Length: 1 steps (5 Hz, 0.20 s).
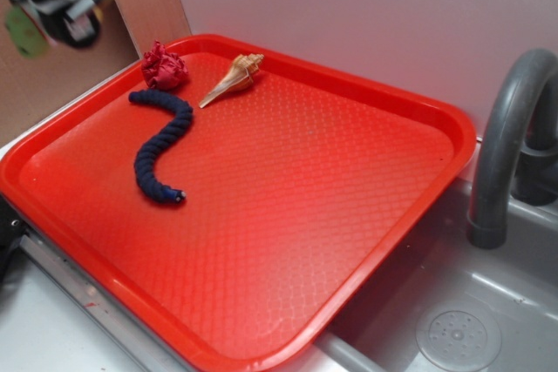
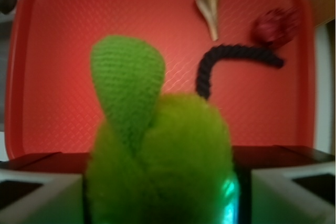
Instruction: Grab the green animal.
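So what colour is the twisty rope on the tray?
Dark navy blue; the rope shows best in the exterior view.

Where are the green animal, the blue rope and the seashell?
green animal [image 2: 173, 150], wrist view, on its fuzzy body between the fingers.
blue rope [image 1: 166, 141], exterior view, mid-length of the twist.
seashell [image 1: 234, 78], exterior view, on its wide body.

One red tray [image 1: 418, 206], one blue rope [image 1: 163, 147], one seashell [image 1: 234, 77], one red cloth ball [image 1: 164, 66], apparently one green animal [image 2: 157, 150]

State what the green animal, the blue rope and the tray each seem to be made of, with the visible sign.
Green animal: fuzzy plush with a knitted-looking ear, probably fabric. Blue rope: twisted strands, likely cotton or similar cord. Tray: glossy red with moulded waffle texture, probably plastic.
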Tool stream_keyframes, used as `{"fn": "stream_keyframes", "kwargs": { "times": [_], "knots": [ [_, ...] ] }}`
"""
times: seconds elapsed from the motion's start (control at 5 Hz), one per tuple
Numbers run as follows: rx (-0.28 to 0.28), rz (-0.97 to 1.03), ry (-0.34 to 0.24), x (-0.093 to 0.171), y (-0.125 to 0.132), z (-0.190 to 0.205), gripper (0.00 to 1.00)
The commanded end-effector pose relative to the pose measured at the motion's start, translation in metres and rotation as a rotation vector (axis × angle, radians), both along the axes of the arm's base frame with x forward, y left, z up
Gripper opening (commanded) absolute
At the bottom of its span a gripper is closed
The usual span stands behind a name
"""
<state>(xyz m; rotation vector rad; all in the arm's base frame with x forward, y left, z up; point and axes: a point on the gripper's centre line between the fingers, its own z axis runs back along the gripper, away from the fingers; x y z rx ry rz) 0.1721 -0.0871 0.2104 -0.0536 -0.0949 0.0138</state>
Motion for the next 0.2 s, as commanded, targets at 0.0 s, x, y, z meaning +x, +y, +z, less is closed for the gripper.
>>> {"fn": "stream_keyframes", "kwargs": {
  "times": [0.0],
  "knots": [
    [-0.16,0.225,-0.169,-0.0032,0.0392,0.061,0.0]
  ]
}}
